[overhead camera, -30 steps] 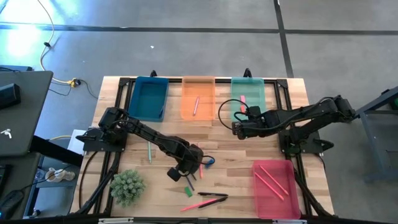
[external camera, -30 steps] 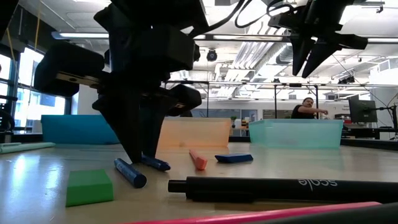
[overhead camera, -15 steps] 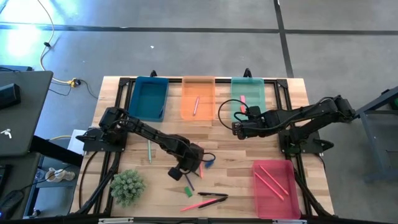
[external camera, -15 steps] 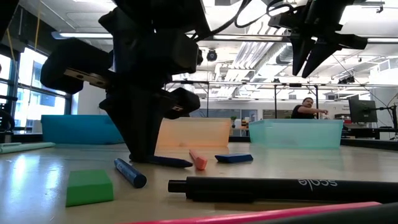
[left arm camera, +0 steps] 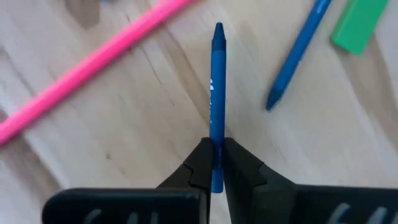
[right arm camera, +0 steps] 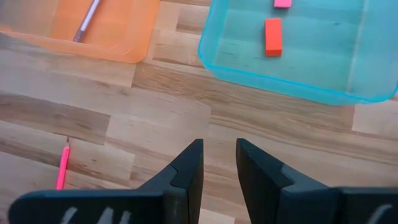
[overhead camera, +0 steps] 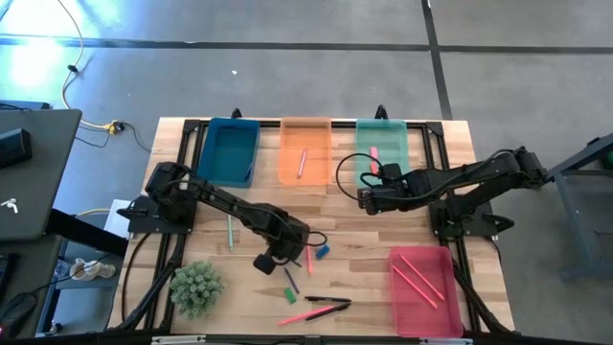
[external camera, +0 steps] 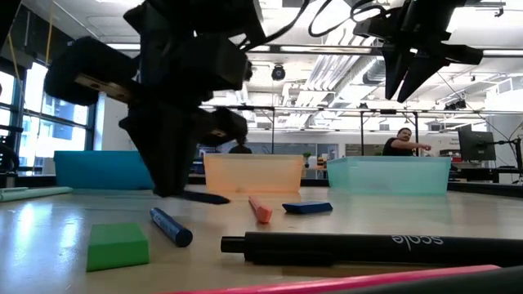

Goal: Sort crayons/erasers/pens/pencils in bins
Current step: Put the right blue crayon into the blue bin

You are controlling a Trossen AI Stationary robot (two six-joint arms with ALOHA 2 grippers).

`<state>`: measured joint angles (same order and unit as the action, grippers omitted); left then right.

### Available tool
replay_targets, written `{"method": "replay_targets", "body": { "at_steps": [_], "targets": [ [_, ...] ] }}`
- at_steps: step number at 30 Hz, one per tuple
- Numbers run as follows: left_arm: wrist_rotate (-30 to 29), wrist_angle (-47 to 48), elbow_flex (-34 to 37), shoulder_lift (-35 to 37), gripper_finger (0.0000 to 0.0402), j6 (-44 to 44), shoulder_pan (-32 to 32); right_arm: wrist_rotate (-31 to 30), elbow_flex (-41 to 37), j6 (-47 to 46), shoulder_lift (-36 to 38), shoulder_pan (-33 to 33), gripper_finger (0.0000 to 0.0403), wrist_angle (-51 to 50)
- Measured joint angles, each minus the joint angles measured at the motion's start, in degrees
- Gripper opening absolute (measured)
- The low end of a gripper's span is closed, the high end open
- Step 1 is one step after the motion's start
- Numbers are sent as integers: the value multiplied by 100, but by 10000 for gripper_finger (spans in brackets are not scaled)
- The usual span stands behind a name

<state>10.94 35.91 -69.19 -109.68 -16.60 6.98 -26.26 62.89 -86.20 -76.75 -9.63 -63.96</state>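
My left gripper is shut on a blue crayon just above the table's near middle, also seen in the high view. Below it lie a second blue crayon, a green eraser and a pink stick. A blue eraser lies flat to its right. My right gripper hangs open over bare wood in front of the green bin, which holds a red-orange eraser. The blue bin and orange bin stand along the far edge. My left gripper pinches the blue crayon's blunt end between its two fingertips. The fingers come steeply from above. The crayon sticks out ahead of them, close to level, its pointed tip free, lifted just clear of the table.
A black pen and a pink pen lie near the front edge. The red-pink bin with pink sticks stands at the front right, a small green plant at the front left, and a green pencil to the left.
My left gripper has shut on the blue crayon and risen, taking it up off the table; the crayon has stayed close to level. The other crayon and the erasers lie where they were.
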Motion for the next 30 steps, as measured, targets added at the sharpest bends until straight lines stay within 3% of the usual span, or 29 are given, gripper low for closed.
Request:
{"method": "replay_targets", "body": {
  "at_steps": [9, 16, 27, 30],
  "targets": [
    [39, 228, -13, 438, 8, 155, 2, 39, 0, 145, 0, 0, 87, 105],
    [31, 272, -24, 1257, 8, 532, -196, 37, 0, 204, 0, 0, 87, 212],
    [-3, 481, -28, 2858, 8, 765, -1359, 33, 0, 227, 2, 0, 87, 265],
    [-263, 594, -2, 3215, 8, 761, -1776, 33, 0, 228, 2, 0, 87, 281]
  ]
}}
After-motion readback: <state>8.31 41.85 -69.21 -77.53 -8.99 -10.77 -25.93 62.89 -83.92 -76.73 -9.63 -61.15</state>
